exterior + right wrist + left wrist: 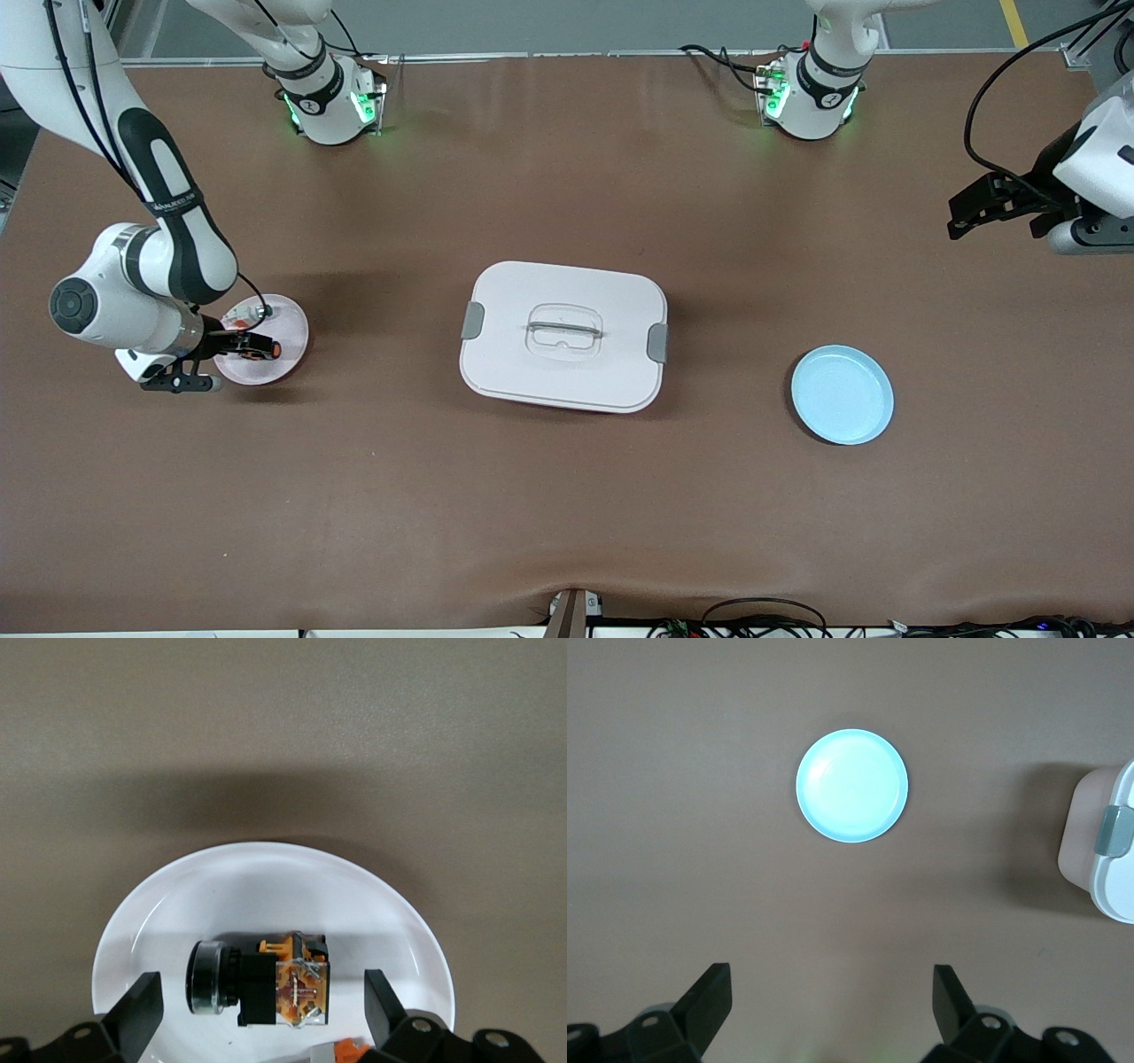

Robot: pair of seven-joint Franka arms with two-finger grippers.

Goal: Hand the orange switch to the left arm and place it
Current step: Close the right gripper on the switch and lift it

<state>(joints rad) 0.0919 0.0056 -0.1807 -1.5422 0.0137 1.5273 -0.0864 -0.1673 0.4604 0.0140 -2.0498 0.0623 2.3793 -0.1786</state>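
The orange switch [260, 349] lies on its side on a small pinkish-white plate [291, 321] at the right arm's end of the table. In the right wrist view the switch [266, 985] shows a black body, a round silver-ringed head and an orange block. My right gripper [252, 346] is low over that plate, open, with one finger on each side of the switch and not touching it [261, 997]. My left gripper [961, 214] is open and empty, up over the left arm's end of the table [833, 992]. The white box [563, 335] stands mid-table between the two plates.
A small orange-and-white part [251, 312] lies on the same plate, beside the switch; its edge shows in the right wrist view [350, 1050]. A light blue plate [842, 394] lies bare toward the left arm's end [851, 785]. The box's latched corner [1107, 846] shows in the left wrist view.
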